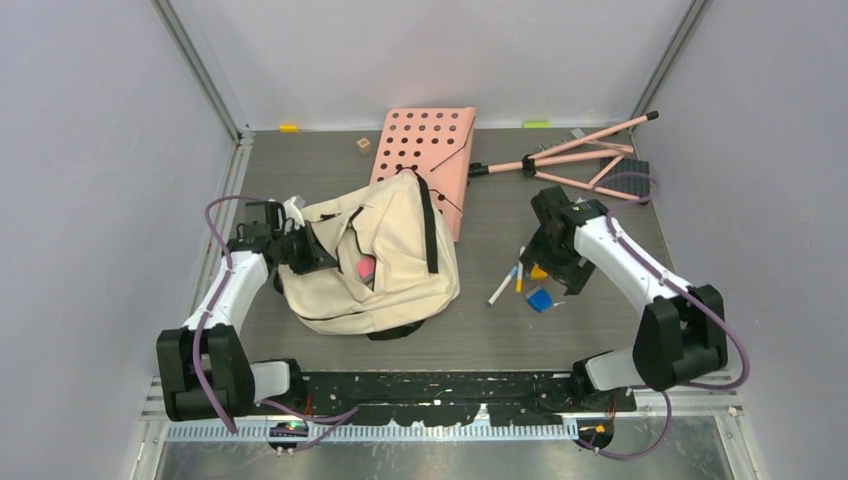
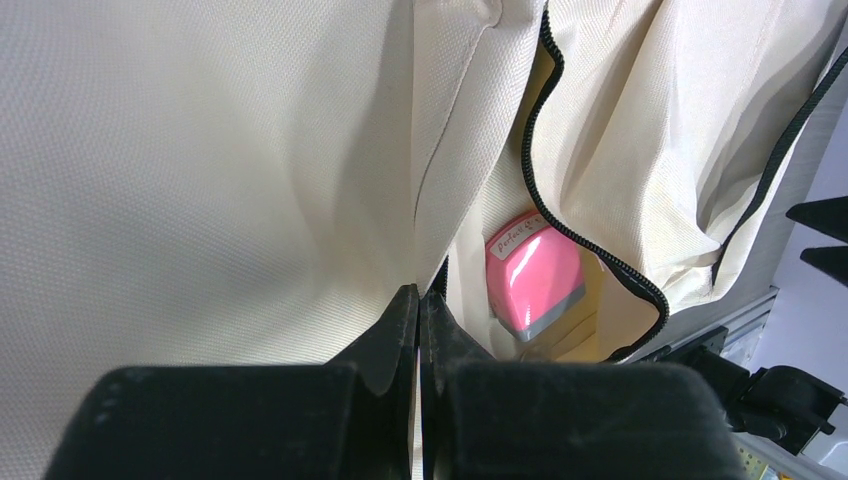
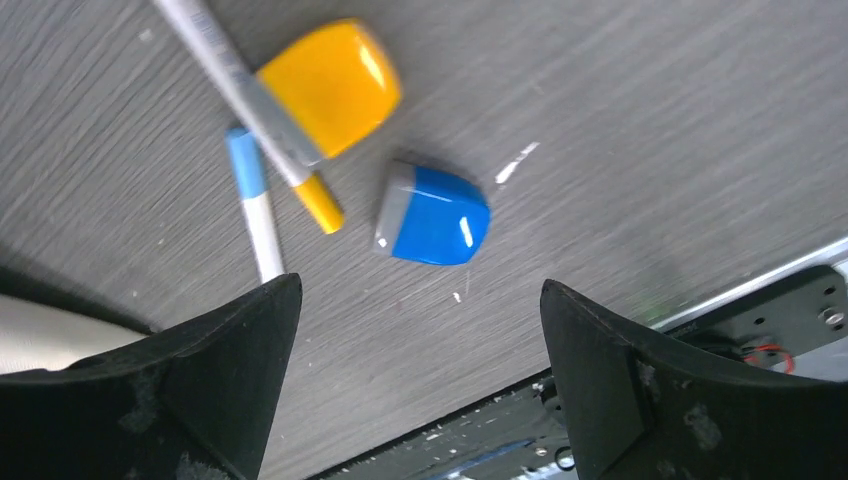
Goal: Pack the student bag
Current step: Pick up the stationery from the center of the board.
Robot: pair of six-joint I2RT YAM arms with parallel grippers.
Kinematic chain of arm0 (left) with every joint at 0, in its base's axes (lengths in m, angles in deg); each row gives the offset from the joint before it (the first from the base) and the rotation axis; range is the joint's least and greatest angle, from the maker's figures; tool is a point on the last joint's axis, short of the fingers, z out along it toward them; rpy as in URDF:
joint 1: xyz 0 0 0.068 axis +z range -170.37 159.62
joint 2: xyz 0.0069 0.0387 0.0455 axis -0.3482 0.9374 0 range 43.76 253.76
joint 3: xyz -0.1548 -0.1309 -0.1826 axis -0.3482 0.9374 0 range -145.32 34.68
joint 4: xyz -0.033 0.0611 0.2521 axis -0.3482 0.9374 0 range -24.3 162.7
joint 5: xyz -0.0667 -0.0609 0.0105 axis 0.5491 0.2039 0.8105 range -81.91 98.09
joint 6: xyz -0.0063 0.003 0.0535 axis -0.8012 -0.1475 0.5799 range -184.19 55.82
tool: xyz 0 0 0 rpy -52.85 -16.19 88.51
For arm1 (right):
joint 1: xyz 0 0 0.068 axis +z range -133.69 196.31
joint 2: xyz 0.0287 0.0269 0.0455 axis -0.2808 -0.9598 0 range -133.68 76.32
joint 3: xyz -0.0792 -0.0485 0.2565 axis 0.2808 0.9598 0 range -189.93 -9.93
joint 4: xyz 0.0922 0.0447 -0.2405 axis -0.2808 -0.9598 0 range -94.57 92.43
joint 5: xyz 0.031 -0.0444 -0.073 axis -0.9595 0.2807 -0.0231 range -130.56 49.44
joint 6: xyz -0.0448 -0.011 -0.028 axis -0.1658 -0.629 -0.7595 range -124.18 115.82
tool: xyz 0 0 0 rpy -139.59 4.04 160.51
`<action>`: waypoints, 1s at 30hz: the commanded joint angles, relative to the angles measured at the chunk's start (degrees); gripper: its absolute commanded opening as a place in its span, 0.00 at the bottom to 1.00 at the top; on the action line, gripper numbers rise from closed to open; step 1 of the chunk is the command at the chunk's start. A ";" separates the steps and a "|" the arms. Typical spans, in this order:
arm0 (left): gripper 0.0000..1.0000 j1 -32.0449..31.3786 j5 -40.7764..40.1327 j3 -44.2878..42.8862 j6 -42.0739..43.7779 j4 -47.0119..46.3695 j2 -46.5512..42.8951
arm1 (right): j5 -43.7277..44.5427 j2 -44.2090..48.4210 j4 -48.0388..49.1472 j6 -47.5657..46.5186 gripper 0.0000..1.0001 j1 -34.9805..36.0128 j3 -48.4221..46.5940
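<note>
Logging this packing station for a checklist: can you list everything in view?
student bag: one, cream, left, unzipped
pink block: one, inside the bag
perforated board: one, pink, behind the bag
folding stand: one, pink, back right
cube: one, tan, back
yellow block: one, right of bag
blue block: one, beside the yellow
markers: two, blue and yellow caps, by the blocks
left fingers: black, shut on bag fabric
right fingers: black, open above blue block

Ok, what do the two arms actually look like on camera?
Both the left arm and right arm have white links with black joints, and a purple cable loops along each. The left end effector and right end effector have chunky black, scuffed fingers.
</note>
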 commanded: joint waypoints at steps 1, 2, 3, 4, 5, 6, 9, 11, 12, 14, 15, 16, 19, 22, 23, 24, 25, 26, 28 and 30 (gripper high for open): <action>0.00 0.49 -0.82 0.63 0.05 0.65 -1.57 | 0.83 6.78 2.87 9.51 0.95 -2.98 5.60; 0.00 0.49 -0.74 0.61 0.09 0.51 -1.36 | 0.35 7.45 3.24 9.66 0.95 -3.66 7.06; 0.00 0.49 -0.57 0.56 0.14 0.42 -1.12 | -0.96 7.53 4.14 9.64 0.95 -3.95 7.74; 0.00 0.45 -0.33 0.46 0.25 0.44 -0.86 | -1.56 7.11 4.63 9.29 0.95 -4.56 8.96; 0.00 0.42 -0.06 0.36 0.27 0.43 -0.58 | -2.33 6.70 5.21 9.02 0.94 -4.80 9.31; 0.00 0.49 0.13 0.28 0.27 0.40 -0.40 | -2.46 5.67 5.43 8.48 0.94 -5.04 9.79; 0.00 0.49 0.44 0.41 0.37 0.46 -0.25 | -3.95 3.84 7.66 7.34 0.92 -5.20 10.88; 0.00 0.49 0.48 0.58 0.53 0.40 -0.49 | -4.45 3.19 8.88 6.65 0.90 -5.19 11.30; 0.00 0.49 0.46 0.67 0.49 0.35 -0.50 | -4.40 3.03 9.59 6.47 0.90 -5.20 11.43; 0.00 0.47 0.50 0.84 0.26 0.03 -0.62 | -4.45 2.59 10.96 5.94 0.90 -5.20 11.93; 0.00 0.48 0.54 0.87 0.20 -0.10 -0.53 | -4.62 1.92 11.33 5.67 0.90 -5.20 12.14; 0.00 0.49 0.61 0.87 0.19 -0.13 -0.48 | -4.99 1.47 12.05 5.45 0.90 -5.20 12.13; 0.00 0.49 0.70 0.87 0.34 -0.09 -0.51 | -5.25 -0.95 12.89 4.54 0.89 -5.20 12.00; 0.00 0.45 0.63 0.95 0.36 -0.05 -0.70 | -5.55 -2.30 13.48 4.25 0.88 -5.25 12.11; 0.00 0.49 0.63 0.96 0.36 -0.05 -0.71 | -5.70 -2.89 13.52 4.10 0.88 -5.22 12.16; 0.00 0.49 0.63 1.04 0.36 -0.10 -0.78 | -6.09 -3.34 13.65 3.91 0.87 -5.19 12.22; 0.00 0.44 0.63 1.11 0.36 -0.05 -0.77 | -6.28 -3.53 13.91 3.82 0.87 -5.20 12.38; 0.00 0.44 0.63 1.13 0.36 -0.06 -0.75 | -6.55 -3.94 13.95 3.64 0.85 -5.20 12.47; 0.00 0.49 0.57 1.13 0.45 -0.05 -0.73 | -6.90 -4.70 14.26 3.44 0.84 -5.20 12.74; 0.00 0.45 0.54 1.13 0.52 -0.07 -0.66 | -7.33 -5.40 14.68 3.13 0.82 -5.22 12.89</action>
